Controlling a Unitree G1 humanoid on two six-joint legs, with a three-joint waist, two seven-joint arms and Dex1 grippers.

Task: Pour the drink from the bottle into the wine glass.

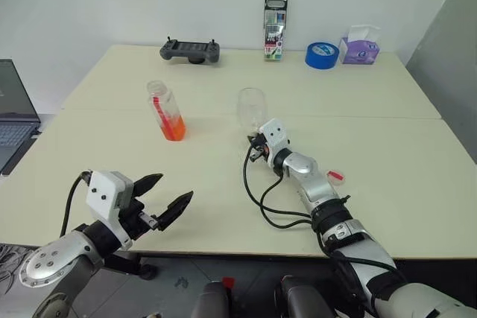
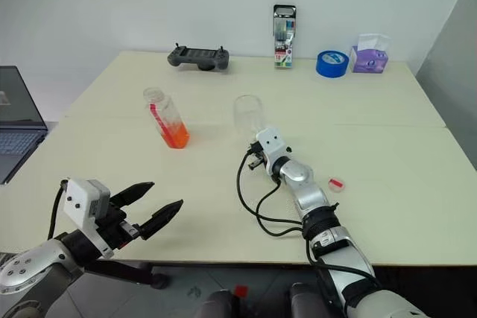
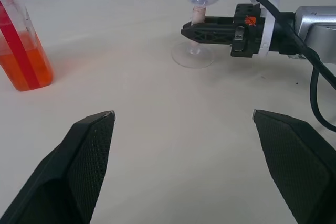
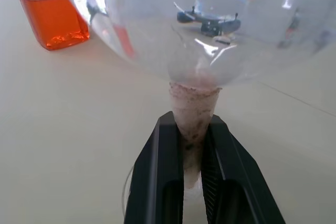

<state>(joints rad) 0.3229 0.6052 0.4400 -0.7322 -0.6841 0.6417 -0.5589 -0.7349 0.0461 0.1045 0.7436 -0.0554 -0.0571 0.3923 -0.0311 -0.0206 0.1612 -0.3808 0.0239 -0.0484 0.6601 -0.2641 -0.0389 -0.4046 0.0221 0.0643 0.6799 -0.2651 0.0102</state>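
Now R end effector [image 4: 192, 182] clamped on clear wine glass [image 1: 252, 106] thin stem, L end effector [image 1: 170, 197] wide open

No word, brand or number can be read anywhere. The tall upright box [image 1: 275, 29] at the far edge of the bench [image 1: 387, 147] carries coloured print and the purple tissue pack [image 1: 360, 49] has a printed pattern, but the lettering on both is too small to make out. The bottle [image 1: 166, 110] bears a plain red strip with no legible writing, and the right tool [image 3: 190, 31] shows a small orange mark on its black body in the left wrist view, too small to read.
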